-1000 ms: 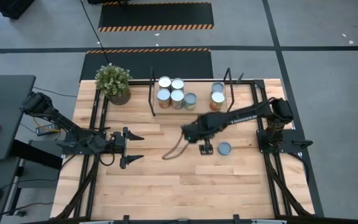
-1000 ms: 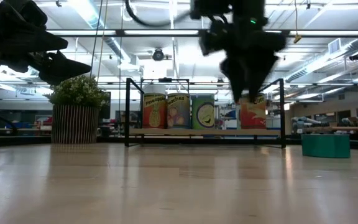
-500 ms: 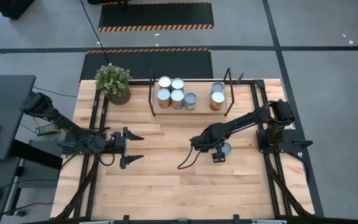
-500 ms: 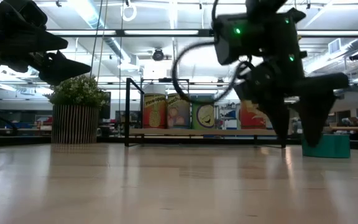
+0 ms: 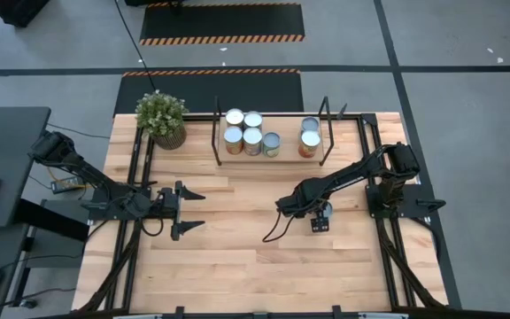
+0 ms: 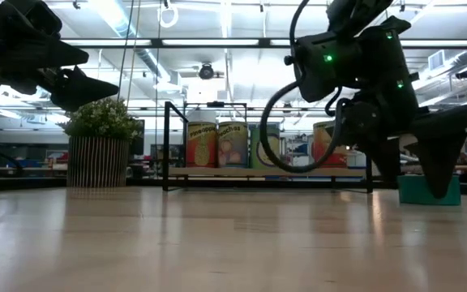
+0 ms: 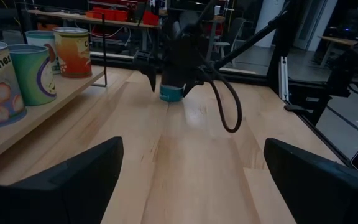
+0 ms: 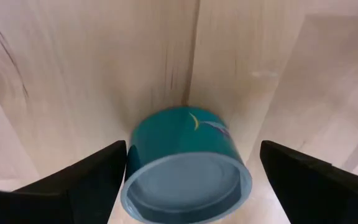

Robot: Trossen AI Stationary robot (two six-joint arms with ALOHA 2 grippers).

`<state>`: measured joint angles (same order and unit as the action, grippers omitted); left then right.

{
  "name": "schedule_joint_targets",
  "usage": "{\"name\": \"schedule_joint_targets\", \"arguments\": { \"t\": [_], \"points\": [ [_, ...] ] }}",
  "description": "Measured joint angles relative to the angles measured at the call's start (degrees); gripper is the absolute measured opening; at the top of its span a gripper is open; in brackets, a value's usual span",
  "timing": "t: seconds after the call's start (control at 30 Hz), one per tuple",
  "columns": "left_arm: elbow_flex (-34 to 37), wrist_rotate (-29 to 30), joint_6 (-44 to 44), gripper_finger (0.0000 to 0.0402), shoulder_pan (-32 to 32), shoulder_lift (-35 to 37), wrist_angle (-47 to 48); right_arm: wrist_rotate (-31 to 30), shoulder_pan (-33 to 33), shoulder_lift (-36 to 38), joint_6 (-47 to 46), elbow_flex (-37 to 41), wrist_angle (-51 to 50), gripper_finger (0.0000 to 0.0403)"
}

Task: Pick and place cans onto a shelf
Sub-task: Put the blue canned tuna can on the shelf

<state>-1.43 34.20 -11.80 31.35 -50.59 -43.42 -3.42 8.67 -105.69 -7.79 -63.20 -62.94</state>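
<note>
A low teal can (image 5: 320, 211) with a grey top stands upright on its base on the wooden table, right of centre. My right gripper (image 5: 320, 221) is open and points down over it. In the right wrist view its fingers stand on either side of the can (image 8: 185, 163), close to its sides. The low view shows the fingers (image 6: 443, 166) lowered around the can (image 6: 422, 191). Several cans (image 5: 252, 137) stand on the shelf (image 5: 289, 143) at the far edge. My left gripper (image 5: 187, 211) is open and empty, at the table's left.
A potted plant (image 5: 162, 118) stands at the far left, beside the shelf's black end frame (image 5: 217, 133). A bare stretch of shelf board shows between the left group of cans and the two at the right (image 5: 309, 140). A dark cable loop (image 6: 286, 130) hangs from my right arm.
My right gripper has moved from the table's middle toward the right edge and come down over the teal can, so that its fingers now stand on either side of it. The can has stayed where it was.
</note>
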Motion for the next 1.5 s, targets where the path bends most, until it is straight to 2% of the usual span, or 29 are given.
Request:
{"name": "schedule_joint_targets", "arguments": {
  "t": [0.33, 0.67, 0.8, 1.0, 1.17, 1.37, 1.5],
  "points": [
    [0.00, -0.02, -0.04, 0.0396, 0.00, 0.00, -0.01, 0.42, -0.10, 0.00, 0.35, 0.00, -1.66, 0.0370],
    [0.00, -0.07, -0.04, 0.0396, 0.00, 0.00, -0.01, 1.14, -1.74, 0.00, 1.89, -0.36, -0.26, 0.0301],
    [0.00, -0.05, 0.01, 0.0396, 0.00, -0.01, -0.02, 0.18, -3.20, 0.43, 3.41, -3.41, -0.48, 0.0289],
    [-0.02, -0.04, -0.04, 0.0396, 0.00, -0.02, -0.03, -5.40, -7.59, 3.62, 6.00, -10.57, -2.24, 0.0300],
    [-0.02, -0.04, 0.20, 0.0396, 0.00, 0.00, -0.04, -9.04, -12.17, 4.08, 9.06, -15.53, 0.46, 0.0302],
    [-0.02, -0.93, -0.33, 0.0396, 0.00, -0.02, 0.00, -11.69, -18.24, 3.63, 12.98, -16.55, 6.81, 0.0301],
    [-0.02, -1.33, -0.77, 0.0396, 0.00, -0.02, -0.03, -11.72, -21.91, 3.63, 14.36, -16.55, 7.10, 0.0301]
  ]
}}
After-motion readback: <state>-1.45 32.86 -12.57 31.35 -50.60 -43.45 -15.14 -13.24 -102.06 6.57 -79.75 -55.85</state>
